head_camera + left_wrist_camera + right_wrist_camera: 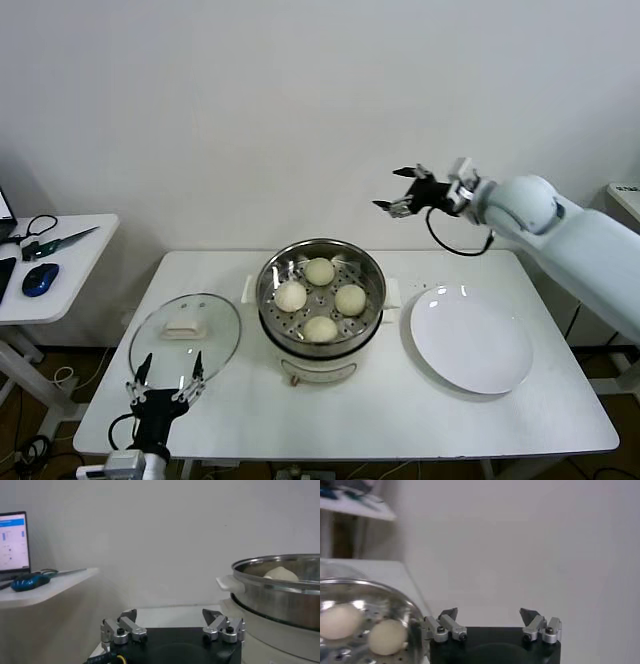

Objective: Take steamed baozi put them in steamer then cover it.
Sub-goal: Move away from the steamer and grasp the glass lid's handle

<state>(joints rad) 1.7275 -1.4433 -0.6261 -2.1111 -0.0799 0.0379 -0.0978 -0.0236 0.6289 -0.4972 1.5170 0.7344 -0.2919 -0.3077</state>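
The steel steamer (372,272) stands mid-table on its white base, uncovered. Several cream baozi (320,271) lie on its perforated tray. The clear glass lid (215,340) with a white handle lies flat on the table to the steamer's left. My right gripper (399,190) is open and empty, held high above and behind the steamer's right side; the right wrist view shows two baozi (387,636) in the pot. My left gripper (168,377) is open and empty, held above the table's front-left edge, just in front of the lid. The left wrist view shows the steamer (280,592).
An empty white plate (471,339) lies right of the steamer. A side table (55,265) at far left holds a blue mouse (40,279) and cables. A white wall runs behind the table.
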